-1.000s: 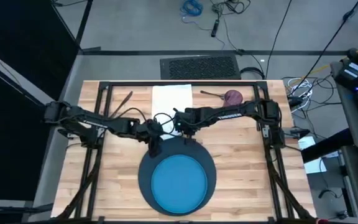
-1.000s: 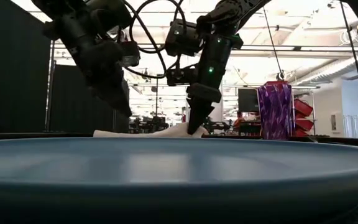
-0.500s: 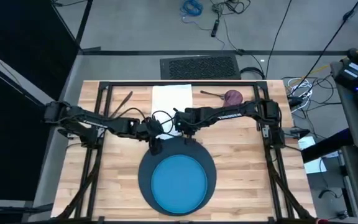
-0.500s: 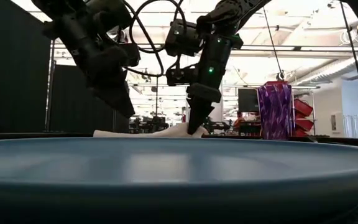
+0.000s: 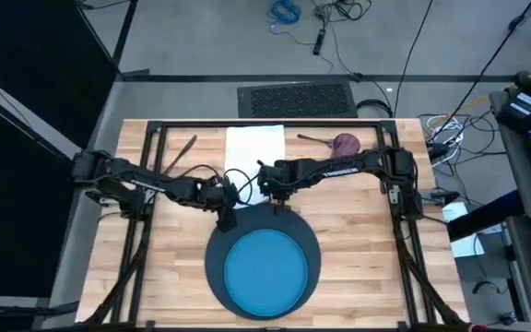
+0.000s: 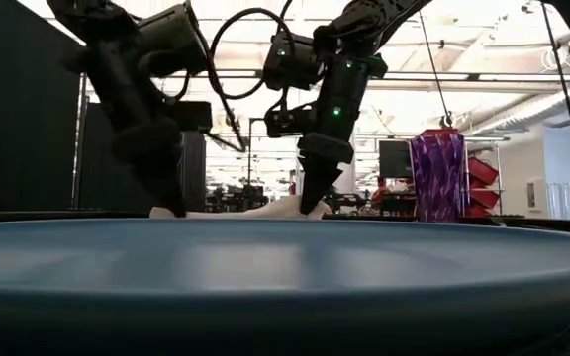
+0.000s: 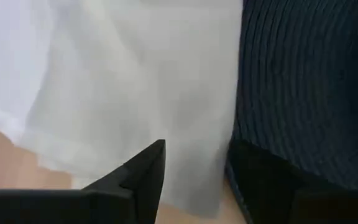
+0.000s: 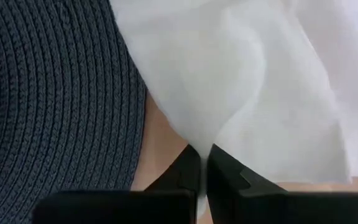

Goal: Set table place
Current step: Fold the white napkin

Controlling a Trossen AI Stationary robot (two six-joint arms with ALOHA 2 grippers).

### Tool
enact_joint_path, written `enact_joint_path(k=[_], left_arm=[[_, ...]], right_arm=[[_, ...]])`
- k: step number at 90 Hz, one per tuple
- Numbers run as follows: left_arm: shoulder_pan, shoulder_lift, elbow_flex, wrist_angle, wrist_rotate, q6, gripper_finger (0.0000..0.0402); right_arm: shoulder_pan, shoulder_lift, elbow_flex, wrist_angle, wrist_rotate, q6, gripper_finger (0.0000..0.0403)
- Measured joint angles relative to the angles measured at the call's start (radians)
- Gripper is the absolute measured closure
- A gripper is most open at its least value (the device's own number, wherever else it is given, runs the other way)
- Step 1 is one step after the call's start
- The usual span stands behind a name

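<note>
The white napkin (image 5: 254, 146) lies flat on the table (image 5: 367, 231), at its far middle. Its near part runs under both arms, up to the dark navy mat (image 5: 218, 242). The blue plate (image 5: 265, 272) rests on that mat. My right gripper (image 5: 273, 195) is shut on the napkin's near edge, just beyond the mat. My left gripper (image 6: 173, 206) stands open and low over the napkin's near left part (image 7: 117, 74), its fingers pointing down beside the mat (image 7: 309, 74). The purple cup (image 6: 437, 176) stands upright at the far right. My left gripper's open fingers (image 7: 148, 168) reach down to the napkin beside the mat; whether they touch it I cannot tell. My right gripper pinches the napkin's near edge (image 8: 197, 140) between its two shut fingers, from above, pointing down. The cloth bulges up into a slack fold (image 6: 283, 206) by the fingers; the rest lies on the table.
A utensil (image 5: 313, 138) lies beside the purple cup (image 5: 346, 143) at the far right, and another utensil (image 5: 184, 150) lies left of the napkin. The black frame's bars (image 5: 247, 124) run along the table's far edge and sides.
My left gripper has gone down from well above the table to the napkin's level, shifting slightly toward the table's left edge and tipping more upright. My right gripper has kept its hold on the napkin without moving.
</note>
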Motion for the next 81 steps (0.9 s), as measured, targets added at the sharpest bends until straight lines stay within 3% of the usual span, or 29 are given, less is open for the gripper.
enact_joint_path(k=[26, 34, 42, 46, 81], left_arm=[[0.000, 0.055, 0.002, 0.005, 0.028, 0.004, 0.0241], [0.000, 0.055, 0.003, 0.007, 0.034, 0.008, 0.0289], [0.000, 0.055, 0.009, 0.004, 0.035, 0.025, 0.0370], [0.000, 0.054, 0.013, 0.000, 0.025, 0.031, 0.0387], [-0.009, 0.048, 0.081, -0.042, -0.079, 0.088, 0.0401]], right_arm=[[0.000, 0.000, 0.000, 0.000, 0.000, 0.000, 0.0403], [0.000, 0.000, 0.000, 0.001, 0.000, 0.000, 0.0403], [0.000, 0.000, 0.000, 0.001, 0.000, 0.002, 0.0403], [0.000, 0.000, 0.000, 0.001, 0.000, 0.002, 0.0403], [0.000, 0.000, 0.000, -0.120, 0.000, 0.055, 0.0403]])
